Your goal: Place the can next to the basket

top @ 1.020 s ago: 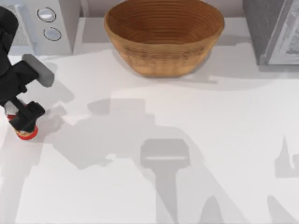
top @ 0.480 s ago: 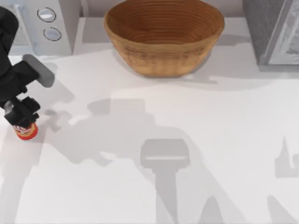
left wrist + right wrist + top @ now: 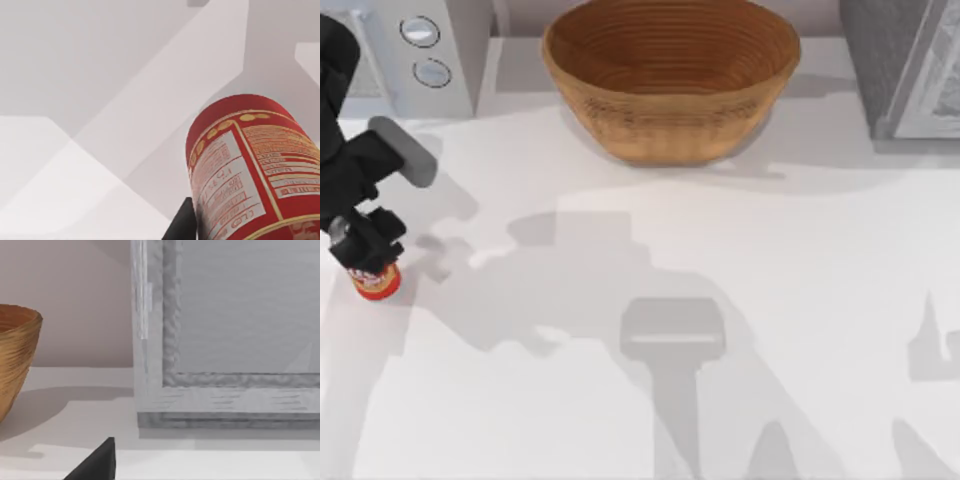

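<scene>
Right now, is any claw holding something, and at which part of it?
The left claw, at the table's left edge, is closed on the can, gripping its upper part; the red base shows below the fingers. The can is far from the basket.

1. A plain white table carries everything in the scene; its surface is smooth and crossed by soft grey shadows.
2. The basket sits on the table at the far edge, about midway across, its round woven bowl open upward.
3. A grey appliance with two round dials stands at the far left corner, just left of the basket and apart from it.
4. A grey textured box stands at the far right corner, right of the basket, with bare table between them.
5. The can is at the left edge, nearer than the dialled appliance and well apart from the basket; whether its base touches the table cannot be told.
</scene>
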Robot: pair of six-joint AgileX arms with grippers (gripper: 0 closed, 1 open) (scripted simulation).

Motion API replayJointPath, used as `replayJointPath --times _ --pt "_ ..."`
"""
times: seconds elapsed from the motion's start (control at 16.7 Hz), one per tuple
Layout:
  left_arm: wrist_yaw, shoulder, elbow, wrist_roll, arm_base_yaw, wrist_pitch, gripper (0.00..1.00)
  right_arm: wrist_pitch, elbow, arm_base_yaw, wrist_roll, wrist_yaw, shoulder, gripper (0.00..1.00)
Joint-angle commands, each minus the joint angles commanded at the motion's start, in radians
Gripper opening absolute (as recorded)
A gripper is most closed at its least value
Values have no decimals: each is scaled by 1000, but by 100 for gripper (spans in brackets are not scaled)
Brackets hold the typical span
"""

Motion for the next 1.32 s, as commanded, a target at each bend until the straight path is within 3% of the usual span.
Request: replayJointPath --times 0.24,0.48,0.96,1.32 --pt "12 3 20 -31 -29 -4 0 0 0 0 0 0 0 100" --pt "60 43 122 -220 -170 -34 0 0 0 0 0 0 0 100" --pt "134 277 460 -985 -556 -234 0 0 0 0 0 0 0 100" --pt "75 456 767 -1460 -750 -377 0 0 0 0 0 0 0 100"
